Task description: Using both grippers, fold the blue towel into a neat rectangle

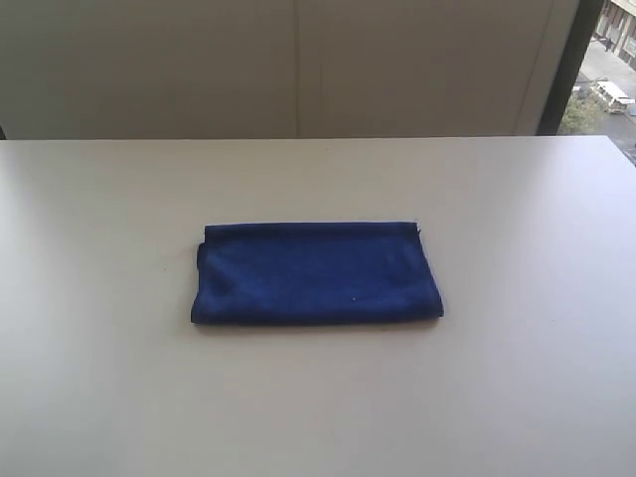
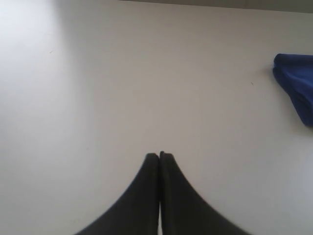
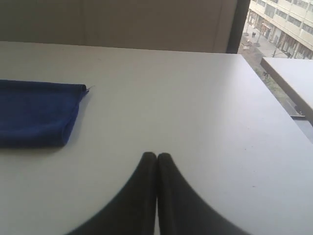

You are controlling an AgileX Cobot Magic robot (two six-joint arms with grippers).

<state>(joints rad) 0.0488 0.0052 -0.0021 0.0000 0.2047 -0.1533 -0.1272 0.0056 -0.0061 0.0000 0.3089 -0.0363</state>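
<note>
The blue towel (image 1: 316, 273) lies folded on the bench (image 1: 517, 397); the left tool (image 2: 159, 155) and right tool (image 3: 157, 155), closed and empty, should pull away without brushing it.

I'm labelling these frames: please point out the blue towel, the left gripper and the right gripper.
blue towel (image 1: 316, 273), exterior view, middle of its top face.
left gripper (image 2: 159, 155), left wrist view, tips of its shut jaws.
right gripper (image 3: 157, 156), right wrist view, tips of its shut jaws.

A pale desk (image 1: 517, 378) is filling the view, a beige wall (image 1: 149, 60) is standing at twelve o'clock, a window (image 1: 608, 79) is showing buildings (image 3: 286, 22) at two o'clock
</note>
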